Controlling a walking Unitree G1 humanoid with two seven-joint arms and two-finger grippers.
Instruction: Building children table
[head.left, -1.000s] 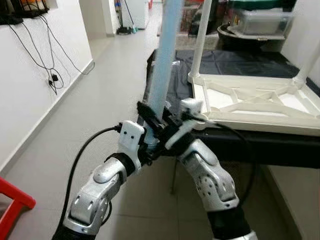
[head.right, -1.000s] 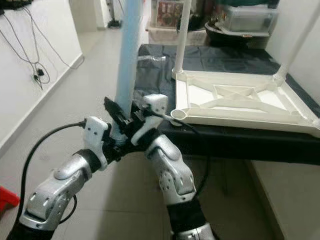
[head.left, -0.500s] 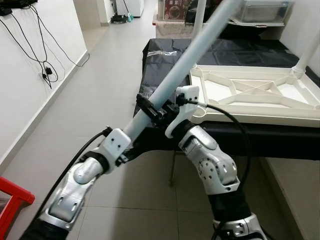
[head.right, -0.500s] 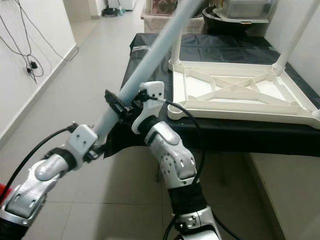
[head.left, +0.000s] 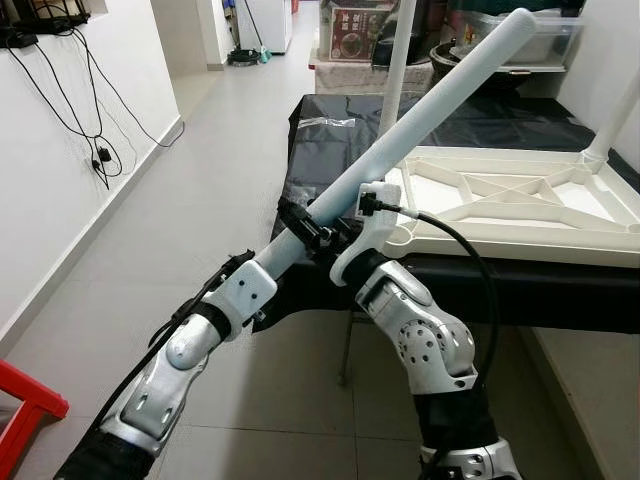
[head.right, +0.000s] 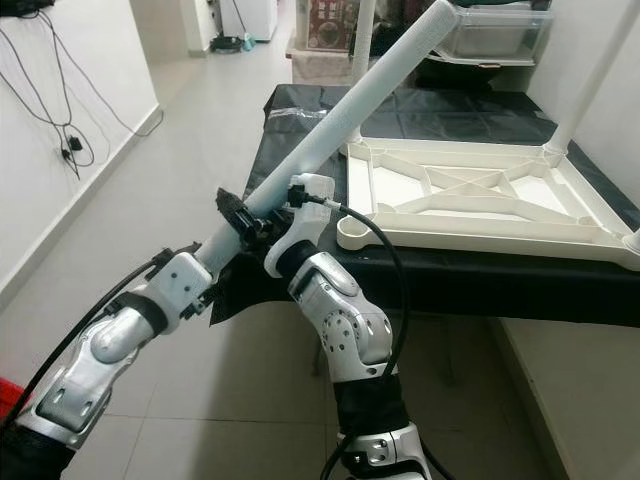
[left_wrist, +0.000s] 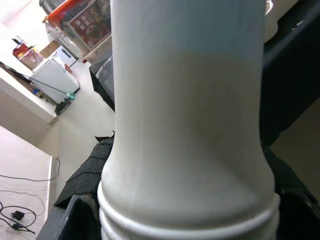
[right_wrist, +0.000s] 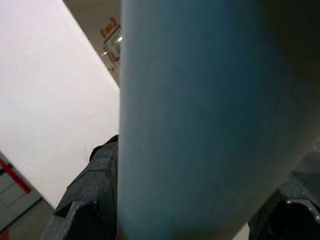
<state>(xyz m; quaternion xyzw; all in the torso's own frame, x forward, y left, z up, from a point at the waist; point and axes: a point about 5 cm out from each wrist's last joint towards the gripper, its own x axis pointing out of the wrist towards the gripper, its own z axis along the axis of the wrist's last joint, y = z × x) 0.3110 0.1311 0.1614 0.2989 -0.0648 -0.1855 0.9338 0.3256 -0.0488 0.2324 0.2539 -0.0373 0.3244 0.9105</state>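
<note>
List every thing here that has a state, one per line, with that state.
Table leg: loose, held tilted, upper end over the tabletop.
Left gripper: shut on the table leg's lower end.
Right gripper: shut on the same leg, beside the left one.
Children's tabletop: upside down on the black-covered table, two legs already standing in it.
Near corner socket: empty.

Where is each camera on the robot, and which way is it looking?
Left eye view: on the head, looking forward and down at both arms holding the leg, the left gripper and right gripper near its lower end, beside the upturned tabletop.
Right eye view: same head, same scene, set a little to the side.
Left wrist view: on the left wrist, looking along the leg.
Right wrist view: on the right wrist, pressed close to the leg.
All four share the leg.
</note>
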